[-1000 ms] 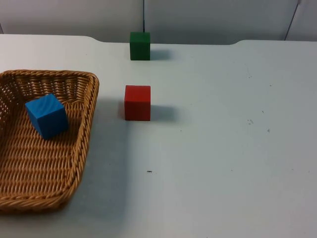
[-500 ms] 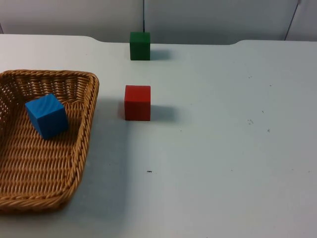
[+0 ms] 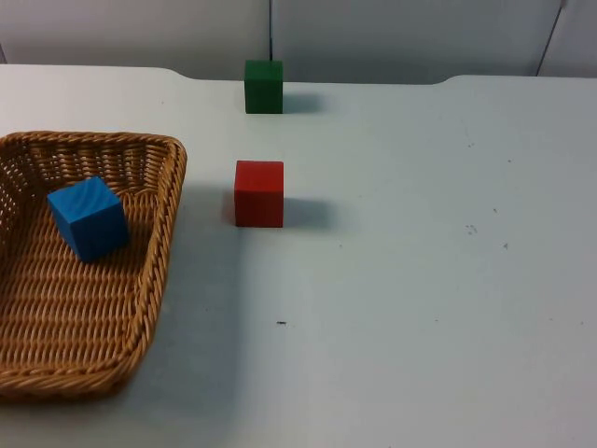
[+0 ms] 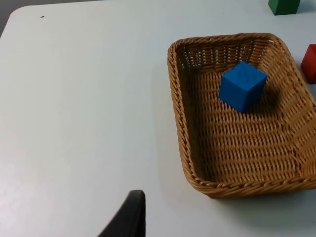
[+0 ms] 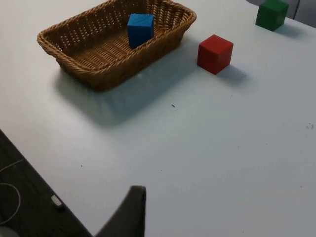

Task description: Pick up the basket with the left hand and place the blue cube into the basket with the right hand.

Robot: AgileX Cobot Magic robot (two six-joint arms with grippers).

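Nearest the top camera sits the wicker basket, flat on the white table, and the blue cube is already inside it, resting on the woven floor toward the basket's far end, close to the wall that faces the red cube. So the cube's part looks done; what remains, I'd say, is the lift.

From the left wrist camera, a black fingertip of the left gripper hangs above bare table beside the basket's outer long wall, well apart from the rim. The basket's long axis runs away from that fingertip, toward the green cube. I cannot tell whether its fingers are spread or pressed together.

The right gripper waits high and farther back, the basket well beyond it; its fingers, again, cannot be judged. The left arm is clearly the nearer one to the rim.

Past the basket: the red cube just beside it, then the green cube farthest, near the grey partition.
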